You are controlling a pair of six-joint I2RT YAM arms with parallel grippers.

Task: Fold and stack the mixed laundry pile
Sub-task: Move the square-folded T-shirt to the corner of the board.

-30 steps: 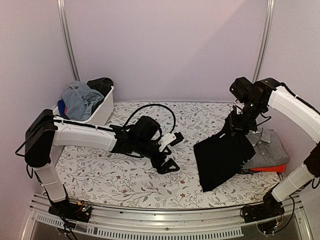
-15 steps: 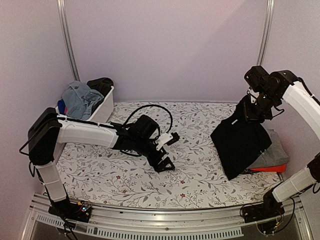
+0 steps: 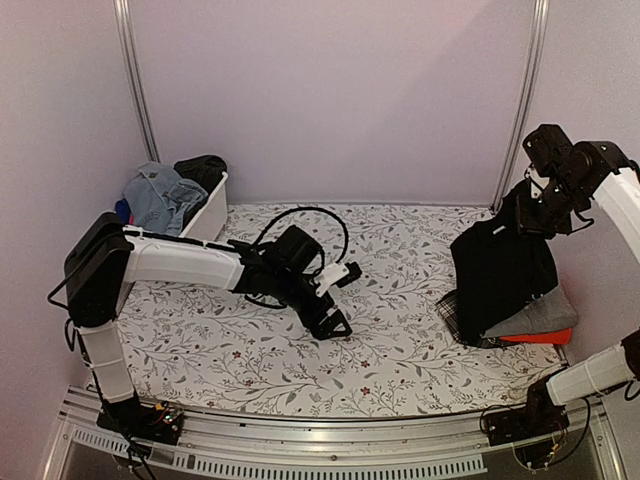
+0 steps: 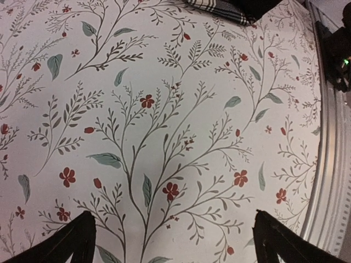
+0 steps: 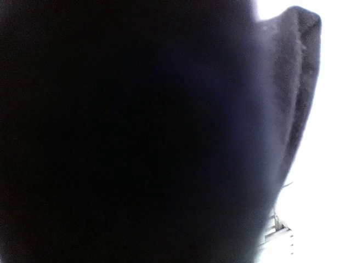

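Note:
A black garment (image 3: 500,270) hangs from my right gripper (image 3: 530,205), which is shut on its top edge above the stack at the right. Its dark cloth (image 5: 137,131) fills the right wrist view and hides the fingers. Below it lie a folded grey shirt (image 3: 548,315), a red shirt (image 3: 540,338) and black-and-white plaid cloth (image 3: 455,310). The rest of the laundry pile, blue denim (image 3: 160,195) and a black piece (image 3: 202,168), fills the tub at the back left. My left gripper (image 3: 342,298) hovers open and holding nothing over the table's middle, its fingertips (image 4: 71,244) wide apart.
The white tub (image 3: 208,222) stands at the back left corner. The floral tablecloth (image 4: 164,109) lies bare under the left gripper. A corner of plaid cloth (image 4: 216,4) shows at the top of the left wrist view, and the metal table rail (image 4: 329,164) runs along its right edge.
My right arm has lifted the black garment and carried it rightward over the stack, uncovering the plaid cloth. The left gripper has barely shifted and stays open.

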